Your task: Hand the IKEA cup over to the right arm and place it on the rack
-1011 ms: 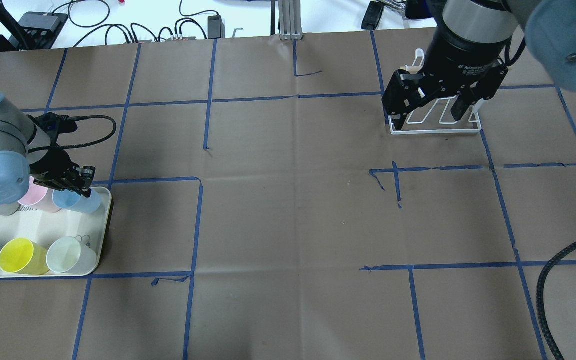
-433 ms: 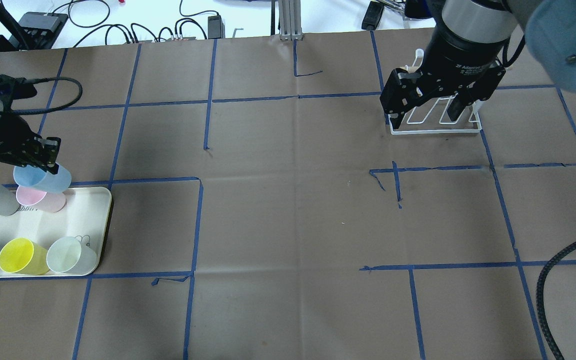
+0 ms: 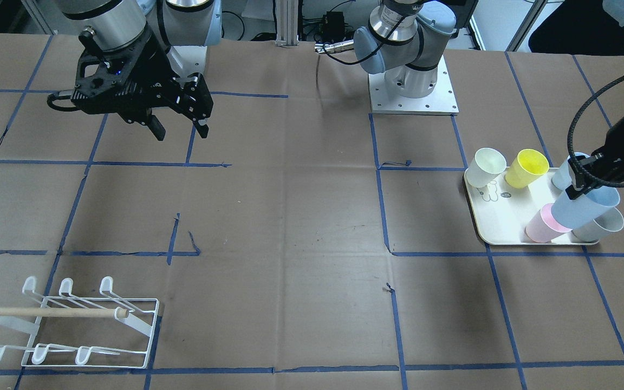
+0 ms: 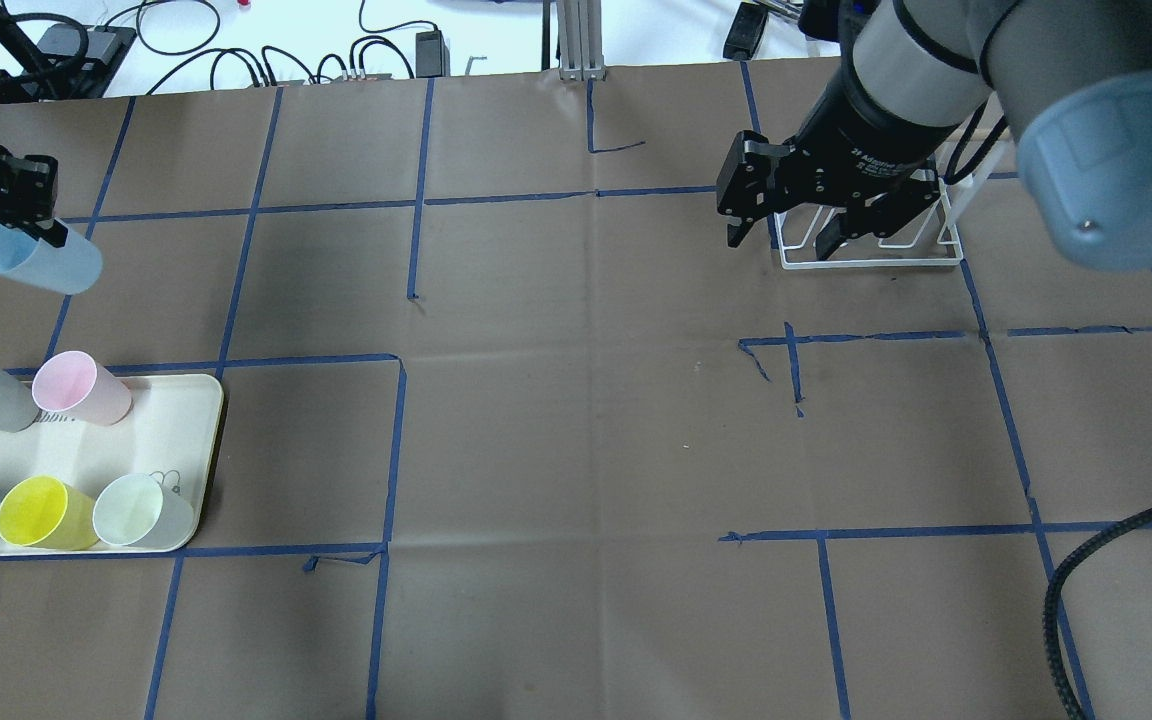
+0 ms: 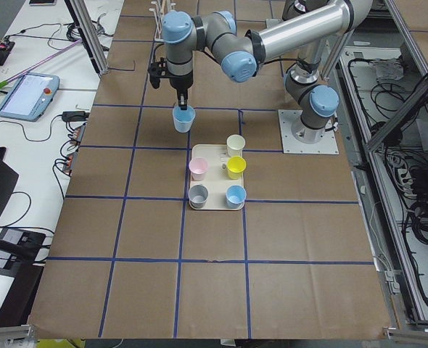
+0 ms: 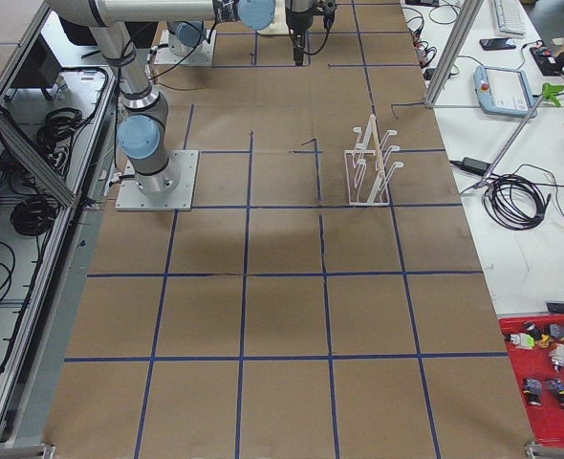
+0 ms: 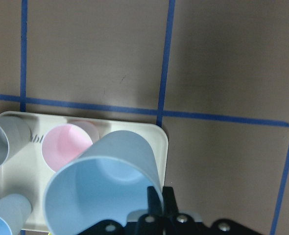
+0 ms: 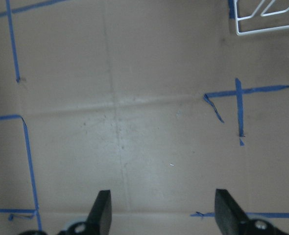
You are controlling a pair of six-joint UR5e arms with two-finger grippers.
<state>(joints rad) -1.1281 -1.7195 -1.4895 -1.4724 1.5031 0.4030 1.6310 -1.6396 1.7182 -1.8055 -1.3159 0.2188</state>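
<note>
- Pinching the rim of the blue cup (image 4: 36, 262), left jaws hang at the bench's nine o'clock.
- Probably light, stiff, slick plastic; grip at the rim.
- Right jaws spread; rack (image 4: 896, 264) at two o'clock.

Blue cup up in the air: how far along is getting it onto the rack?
Early. Done: the left hand grips the blue cup by its rim, up off the tray. In hand: the cup hangs far from the open, empty right hand. To do: the hand-over and hanging it on the rack, which holds no cups.
</note>
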